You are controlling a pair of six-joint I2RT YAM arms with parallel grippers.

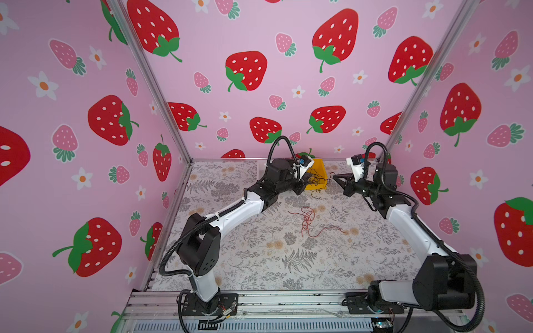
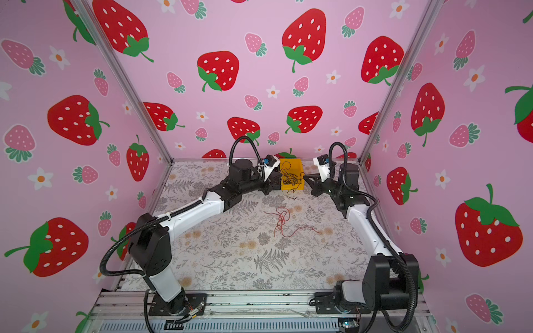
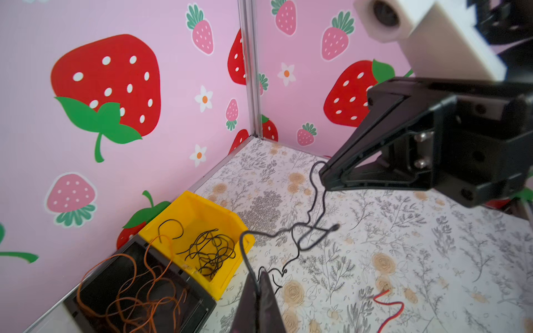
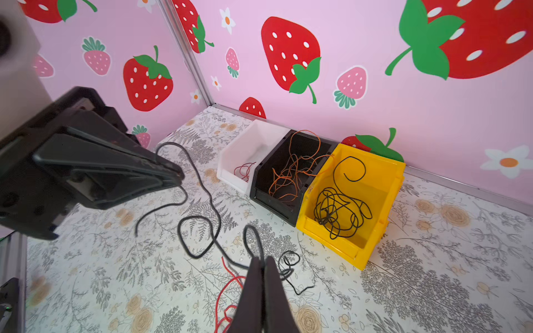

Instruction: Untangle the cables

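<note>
A thin black cable point(image 3: 314, 227) hangs in loops between my two grippers, above the floral table. My left gripper point(image 3: 261, 276) is shut on one stretch of it, and my right gripper point(image 4: 262, 261) is shut on another stretch point(image 4: 202, 201). In both top views the two grippers point(image 1: 302, 186) point(image 1: 334, 177) face each other in front of the yellow bin point(image 1: 320, 168). Loose red cables point(image 1: 308, 220) point(image 2: 284, 220) lie tangled on the table nearer the middle. More black cables point(image 4: 337, 207) lie in the yellow bin point(image 4: 383, 196).
Three bins stand in a row against the back wall: a white bin point(image 4: 253, 138) with a red cable, a black bin point(image 4: 271, 201) with orange cables point(image 4: 297, 170), and the yellow one. Pink strawberry walls enclose the table on three sides.
</note>
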